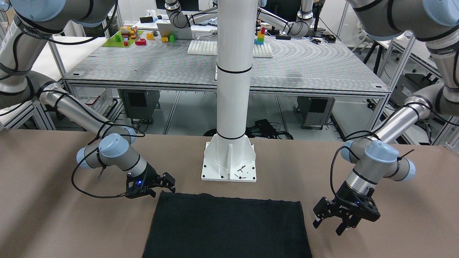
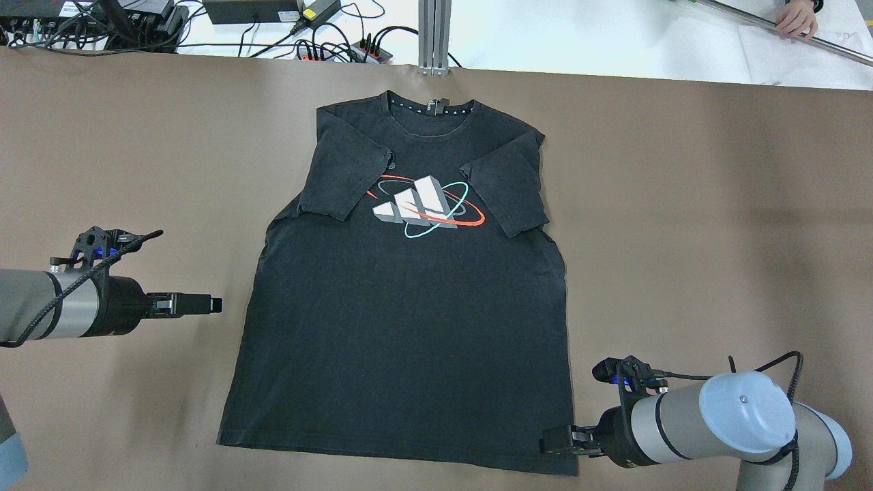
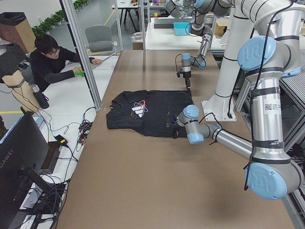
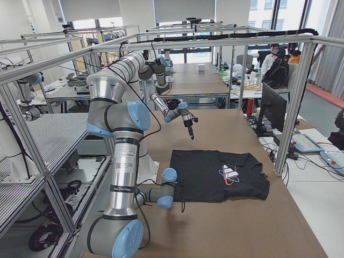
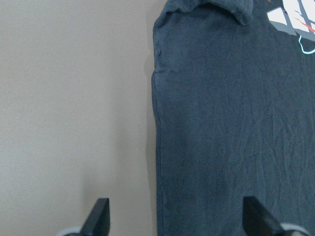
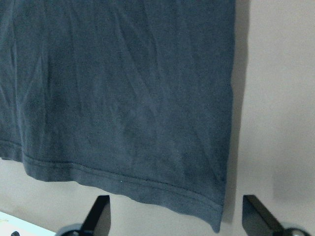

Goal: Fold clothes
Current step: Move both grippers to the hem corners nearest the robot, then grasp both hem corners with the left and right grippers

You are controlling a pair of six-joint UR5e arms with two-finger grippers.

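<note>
A black T-shirt [image 2: 409, 327] with a white, red and teal logo lies flat on the brown table, both sleeves folded inward, hem toward the robot. It also shows in the front-facing view [image 1: 226, 229]. My left gripper [image 2: 213, 305] is open and empty, beside the shirt's left side edge and apart from it. In the left wrist view [image 5: 178, 221] its jaws straddle that edge [image 5: 155, 147]. My right gripper [image 2: 549, 442] is open and empty at the hem's right corner. In the right wrist view [image 6: 178, 219] the hem corner [image 6: 216, 216] lies between its fingertips.
The white pillar's base plate [image 1: 229, 161] stands on the table just behind the hem. Cables and power strips [image 2: 327, 44] lie past the far table edge. An operator's hand [image 2: 794, 17] shows at the far right. A seated person [image 3: 52, 62] is beside the table.
</note>
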